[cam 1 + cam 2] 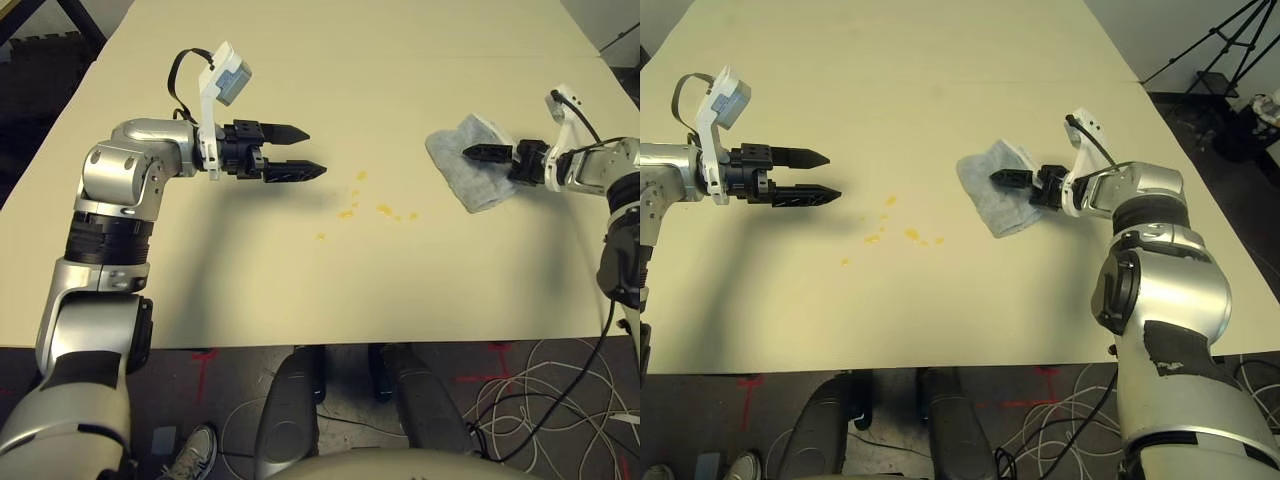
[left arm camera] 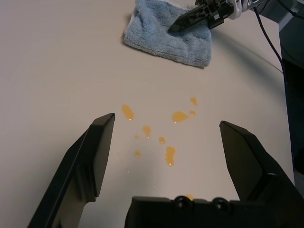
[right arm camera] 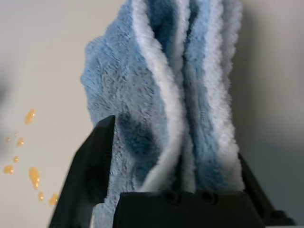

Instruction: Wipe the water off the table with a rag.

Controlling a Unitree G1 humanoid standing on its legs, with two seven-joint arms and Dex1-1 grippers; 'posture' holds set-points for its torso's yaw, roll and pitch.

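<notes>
The rag [image 1: 452, 178], a small grey-blue terry cloth, lies bunched on the right side of the pale table [image 1: 400, 60]. My right gripper [image 1: 470, 155] is open around it, starting to close. In the right wrist view, folds of the rag [image 3: 156, 71] lie between the two open black fingers [image 3: 95, 166]. The water [image 1: 383, 208] is several small yellowish drops scattered in the middle of the table, just left of the rag. My left gripper [image 1: 316, 151] hovers open over the table just left of the drops, holding nothing. The left wrist view shows the water [image 2: 179, 116] ahead between its fingers and the rag [image 2: 161, 33] beyond.
The table's front edge [image 1: 330, 345] runs close to my body. Cables [image 1: 540, 390] lie on the floor below it at the right. A black tripod [image 1: 1230, 50] stands beyond the table's far right corner.
</notes>
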